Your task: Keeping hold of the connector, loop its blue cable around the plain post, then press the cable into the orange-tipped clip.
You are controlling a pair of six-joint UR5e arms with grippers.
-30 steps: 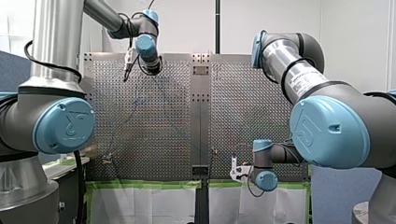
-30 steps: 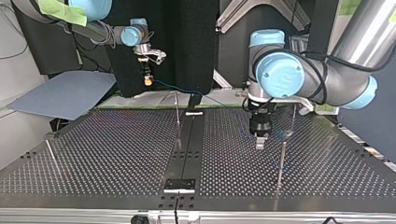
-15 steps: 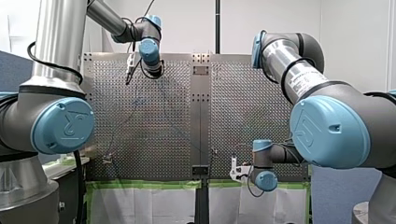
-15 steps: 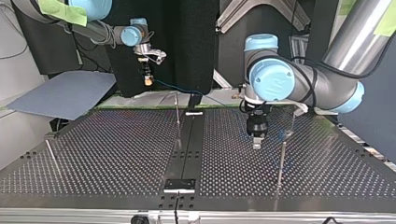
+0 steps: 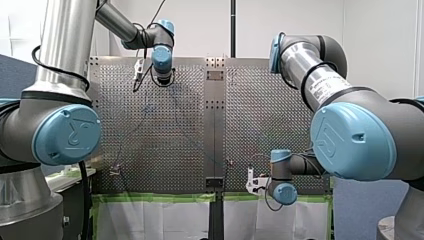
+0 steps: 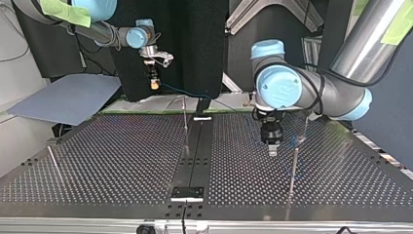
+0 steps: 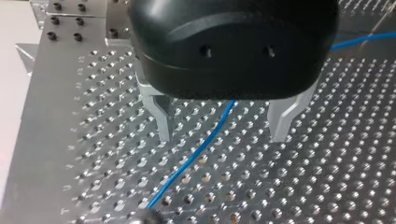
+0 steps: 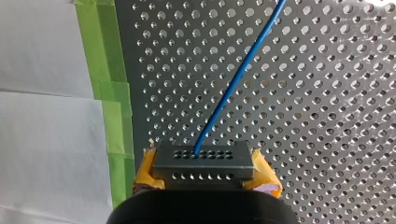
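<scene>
You can see the right gripper clamped on the grey perforated metal connector block, with its yellow pads pressed to both sides. The thin blue cable leaves the block's face and runs ahead of that gripper over the perforated metal table, beside a strip of green tape. Your black left gripper hangs close over the table with its metal fingers spread wide. The cable passes between them, touching neither.

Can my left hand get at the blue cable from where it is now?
Probably yes: the left hand is open, its fingers either side of the blue cable, with nothing visible in between.
</scene>
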